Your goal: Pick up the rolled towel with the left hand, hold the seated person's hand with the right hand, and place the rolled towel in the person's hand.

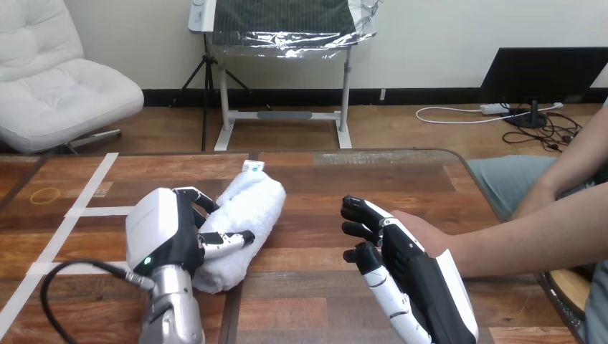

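Note:
The rolled towel (pixel 251 204), white with a small tag at its far end, lies on the wooden table left of the middle. My left hand (pixel 165 233) grips its near half, thumb across the top and fingers curled against its left side. The towel still rests on the table. My right hand (pixel 409 269) stands right of the middle, its back turned to the right. The person's hand (pixel 423 228) is raised above the table just behind it, touching or nearly touching, its fingertips hidden by my hand. A gap of bare wood separates the towel from my right hand.
The person's forearm (pixel 530 240) reaches in from the right edge above the table. White tape lines (pixel 75 212) and a small yellow ring (pixel 46 195) mark the table's left part. The table's far edge (pixel 358 152) runs across beyond the towel.

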`<action>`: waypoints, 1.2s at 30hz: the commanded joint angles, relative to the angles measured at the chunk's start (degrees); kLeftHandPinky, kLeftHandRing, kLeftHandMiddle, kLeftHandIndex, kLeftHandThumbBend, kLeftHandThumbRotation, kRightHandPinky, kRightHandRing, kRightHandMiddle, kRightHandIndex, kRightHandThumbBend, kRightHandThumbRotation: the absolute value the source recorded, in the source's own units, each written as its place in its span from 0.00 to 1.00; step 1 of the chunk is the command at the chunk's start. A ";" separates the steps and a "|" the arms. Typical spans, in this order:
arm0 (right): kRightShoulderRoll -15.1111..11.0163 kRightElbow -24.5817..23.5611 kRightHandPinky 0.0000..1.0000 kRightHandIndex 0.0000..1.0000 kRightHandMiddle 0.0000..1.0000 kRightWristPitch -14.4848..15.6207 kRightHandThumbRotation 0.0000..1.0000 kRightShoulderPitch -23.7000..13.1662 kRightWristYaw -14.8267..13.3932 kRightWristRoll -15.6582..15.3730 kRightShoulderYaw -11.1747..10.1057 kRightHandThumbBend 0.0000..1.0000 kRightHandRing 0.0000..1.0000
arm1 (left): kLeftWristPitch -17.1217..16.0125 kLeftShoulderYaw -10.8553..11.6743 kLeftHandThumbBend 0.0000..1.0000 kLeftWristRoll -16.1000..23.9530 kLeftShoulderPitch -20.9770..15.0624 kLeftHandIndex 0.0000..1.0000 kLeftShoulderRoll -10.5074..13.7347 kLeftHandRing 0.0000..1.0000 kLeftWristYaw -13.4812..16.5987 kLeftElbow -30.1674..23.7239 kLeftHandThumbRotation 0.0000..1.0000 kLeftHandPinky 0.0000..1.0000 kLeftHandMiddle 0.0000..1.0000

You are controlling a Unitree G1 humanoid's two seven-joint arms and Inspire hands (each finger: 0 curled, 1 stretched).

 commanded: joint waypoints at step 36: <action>2.14 0.02 0.61 0.85 0.87 -1.24 0.83 -3.34 -2.06 -0.23 -1.22 0.62 0.80 | -29.58 8.49 0.67 -23.43 11.03 0.49 -8.41 0.40 -9.48 -13.60 0.05 0.35 0.44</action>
